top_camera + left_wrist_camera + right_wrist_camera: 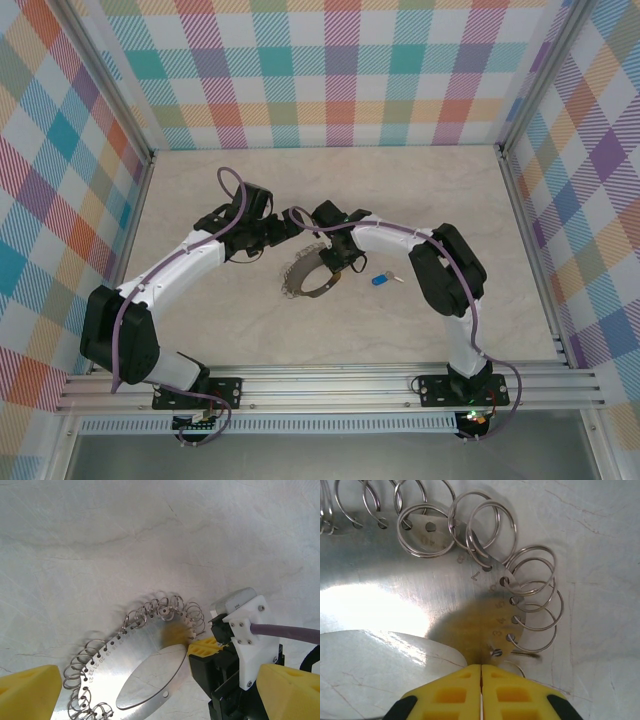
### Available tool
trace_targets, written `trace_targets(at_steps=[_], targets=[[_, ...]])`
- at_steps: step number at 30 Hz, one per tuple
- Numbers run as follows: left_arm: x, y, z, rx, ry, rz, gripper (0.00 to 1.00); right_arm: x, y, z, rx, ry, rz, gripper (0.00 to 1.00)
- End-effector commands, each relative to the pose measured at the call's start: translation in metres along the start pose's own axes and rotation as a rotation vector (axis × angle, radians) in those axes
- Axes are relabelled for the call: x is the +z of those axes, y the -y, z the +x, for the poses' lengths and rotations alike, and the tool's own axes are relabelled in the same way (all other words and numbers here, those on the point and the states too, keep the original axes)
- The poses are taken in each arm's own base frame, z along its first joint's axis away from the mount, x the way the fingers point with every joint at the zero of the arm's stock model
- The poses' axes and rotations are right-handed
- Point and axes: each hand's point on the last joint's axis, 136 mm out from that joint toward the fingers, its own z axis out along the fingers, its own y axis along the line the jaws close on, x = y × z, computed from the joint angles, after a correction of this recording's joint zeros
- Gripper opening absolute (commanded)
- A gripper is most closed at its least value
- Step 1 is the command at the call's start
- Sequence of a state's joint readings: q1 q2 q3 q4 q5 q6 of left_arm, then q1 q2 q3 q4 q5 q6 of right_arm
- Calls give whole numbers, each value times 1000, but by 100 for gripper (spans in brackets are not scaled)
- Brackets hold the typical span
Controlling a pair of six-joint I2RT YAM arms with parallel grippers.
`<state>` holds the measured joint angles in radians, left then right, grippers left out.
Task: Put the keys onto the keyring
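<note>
One blue-headed key (pixel 380 280) lies loose on the desk (pixel 400 330) just right of the keyring (pixel 310 278) — not yet threaded, and the small loops (pixel 485 545) we can see carry none. Beyond it, the right gripper (pixel 481 677) has its jaws pressed together on the keyring's flat band, which we judge steadies it for loading, while the left gripper (pixel 161 691) hovers farther back, jaws spread wide, empty.

Top cam: keyring (pixel 293 277) far rim hidden under right gripper (pixel 335 267); key (pixel 380 280) too small for blade detail. Wrist cams: keyring cut by pic edges; pinch unclear.
</note>
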<state>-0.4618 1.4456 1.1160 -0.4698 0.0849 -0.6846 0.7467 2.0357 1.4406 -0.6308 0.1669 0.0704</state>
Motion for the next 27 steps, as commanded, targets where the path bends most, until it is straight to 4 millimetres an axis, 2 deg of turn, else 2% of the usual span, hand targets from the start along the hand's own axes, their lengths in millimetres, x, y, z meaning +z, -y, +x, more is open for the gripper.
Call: trace_targets(at_steps=[1,2,16,23,25,27], targets=[[-7,9,-8,11,23,40,100,-2,-8,6,-14,-29,-24,2],[-7,10,-8,12,25,41,100,-3,-8,7,-9,-32,-30,0],[-4,6,-5,10,17,35,100,-24,-27,30,130,-37,-156,0],[-1,5,-1,6,1,36,100,-36,-49,34,235,-34,-299,0],[0,5,-1,7,-2,35,100,-37,-51,33,267,-33,-317,10],[0,4,-1,5,0,35,100,-40,-52,31,287,-21,-323,26]])
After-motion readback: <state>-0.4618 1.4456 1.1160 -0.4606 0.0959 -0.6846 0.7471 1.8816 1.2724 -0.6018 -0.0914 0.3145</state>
